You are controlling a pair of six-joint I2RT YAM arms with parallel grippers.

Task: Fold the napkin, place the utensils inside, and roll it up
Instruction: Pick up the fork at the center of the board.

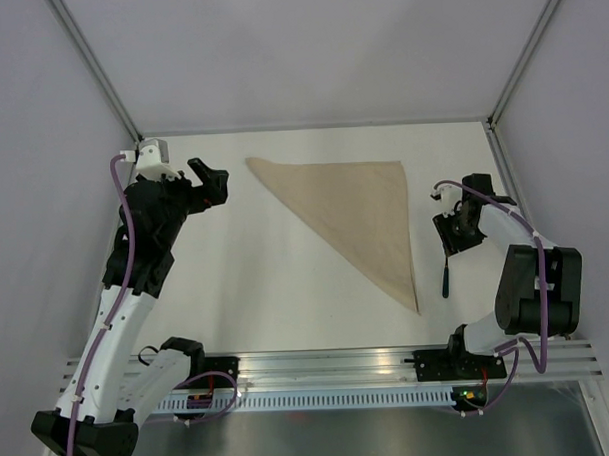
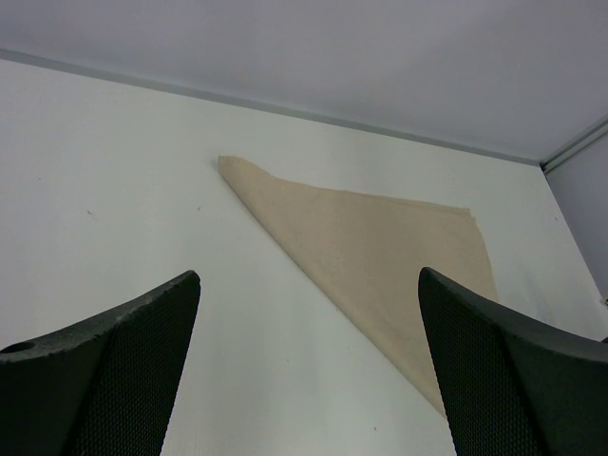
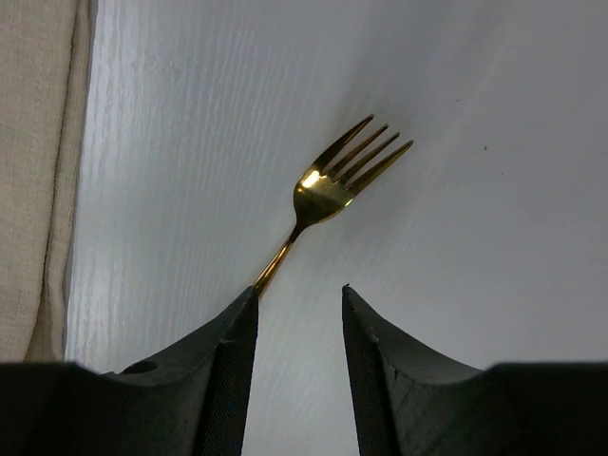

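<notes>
1. The napkin (image 1: pixel 359 211) lies flat on the white desk (image 1: pixel 266 279), folded into a triangle. In the top view one straight edge runs along the far side. Another runs down the 3 o'clock side to a sharp point near the rail (image 1: pixel 329 362). The long slanted edge runs from the 10 o'clock corner to the 5 o'clock point.
2. The fork (image 1: pixel 445 273) lies on the desk just beside the napkin's 3 o'clock edge, apart from the cloth. Its dark handle points toward 6 o'clock.
3. The right end effector (image 1: pixel 455 231) hangs low over the fork. In the wrist view its fingers stand partly apart with a gap showing, clamped on nothing. The gold tines (image 3: pixel 366 157) point toward 1 o'clock, and the neck slips out of sight behind the left fingertip (image 3: pixel 242 318). Whether it touches is unclear.
4. The left end effector (image 1: pixel 215 181) is released, its jaws spread wide, at 9 o'clock of the napkin's far corner and well apart from it.
5. Bare desk stretches from the slanted edge toward 7 o'clock, between the left arm and the cloth.
</notes>
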